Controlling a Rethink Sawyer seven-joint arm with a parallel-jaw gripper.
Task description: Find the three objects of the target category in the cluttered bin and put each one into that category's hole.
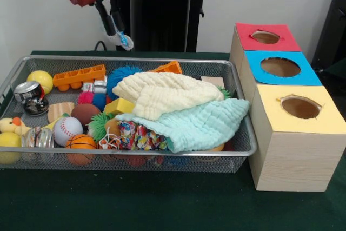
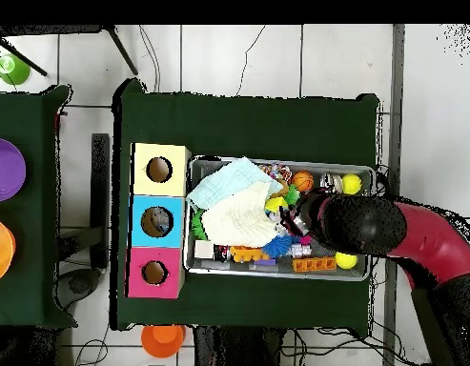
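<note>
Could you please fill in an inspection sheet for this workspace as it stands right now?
Surface: dark green table, bare in front of the bin.
Job's things: cluttered bin full of toys; small clear bottle with blue label held in the air over the bin's middle; blue-surround hole in the middle of three wooden boxes, open.
Clutter: cream cloth and mint cloth cover the bin's right half; baseball, mini basketball, silver can, orange block.
Gripper: gripper raised, shut on the bottle.
Cables: thin cables on the floor beyond the table.
Surroundings: side table with purple bowl; orange bowl on the floor.
</note>
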